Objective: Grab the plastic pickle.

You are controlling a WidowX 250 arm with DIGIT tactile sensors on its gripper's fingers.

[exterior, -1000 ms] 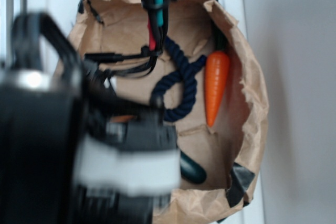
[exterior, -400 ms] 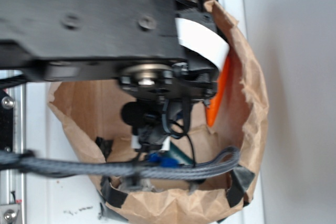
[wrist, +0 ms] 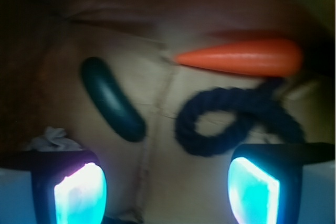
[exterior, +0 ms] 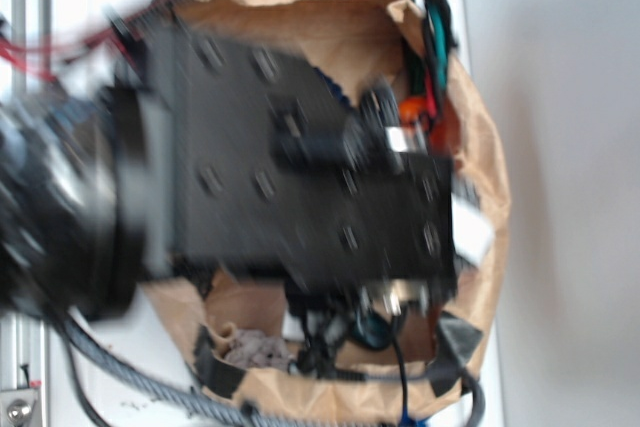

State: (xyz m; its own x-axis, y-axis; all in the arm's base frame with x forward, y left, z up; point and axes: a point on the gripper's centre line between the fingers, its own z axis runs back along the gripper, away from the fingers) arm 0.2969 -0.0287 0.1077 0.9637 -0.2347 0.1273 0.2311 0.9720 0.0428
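In the wrist view the plastic pickle [wrist: 112,99] is a dark green oblong lying diagonally on the brown paper floor, up and to the left of my gripper [wrist: 167,192]. The gripper is open and empty, and its two lit fingertips [wrist: 79,192] stand wide apart above the paper. The pickle lies ahead of the left fingertip, not between the jaws. In the exterior view my blurred arm [exterior: 300,187] covers most of the bag, and only a dark green bit of the pickle [exterior: 376,331] shows under it.
An orange toy carrot [wrist: 241,57] lies at the far right. A navy rope loop [wrist: 236,121] lies just ahead of the right fingertip. The brown paper bag's wall [exterior: 490,197] rings everything. A pale crumpled scrap [wrist: 50,137] sits at the left.
The arm has swung over the bag and now hides the rope and most of the carrot in the exterior view. It is blurred with motion.
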